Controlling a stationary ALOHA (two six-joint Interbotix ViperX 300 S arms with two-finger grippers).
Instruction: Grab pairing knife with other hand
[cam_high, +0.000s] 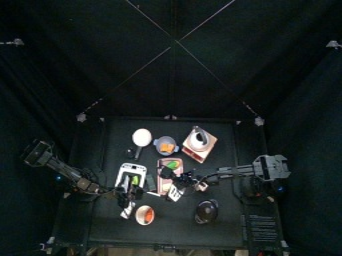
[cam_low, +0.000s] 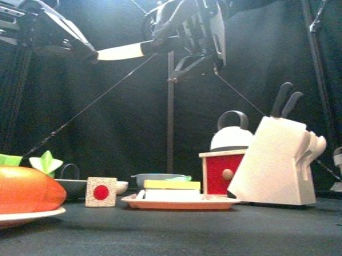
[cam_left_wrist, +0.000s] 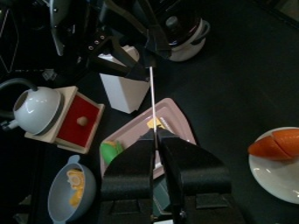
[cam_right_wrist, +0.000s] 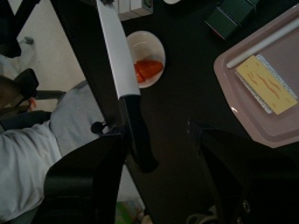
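Paring knife (cam_low: 127, 50) is in the air, high above the table and well clear of everything on it, spanning the gap between the two arms. In the front view its long axis runs nearly level, left to right. The pale blade points toward the left arm with the tip dipping slightly, and the black handle is toward the right arm. Left gripper (cam_left_wrist: 159, 140): the fingers are drawn narrow, and the blade, seen edge-on as a thin line, runs straight into the slit between their tips, so the left fingers appear to clamp the blade's tip end. Right gripper (cam_right_wrist: 158, 166): the fingers are spread wide. The handle (cam_right_wrist: 136, 131) lies along the inner face of one finger, with a clear gap to the other, so there is no clamp on it. Below the knife on the table are a white knife block (cam_low: 274, 160), a kettle (cam_low: 234, 130) on a red-fronted box (cam_low: 221, 172), and a pink tray (cam_low: 181, 202) carrying a yellow block. An orange vegetable (cam_low: 24, 190) sits on a plate at the left. The right wrist view also shows a person (cam_right_wrist: 35, 166) beyond the curtains.
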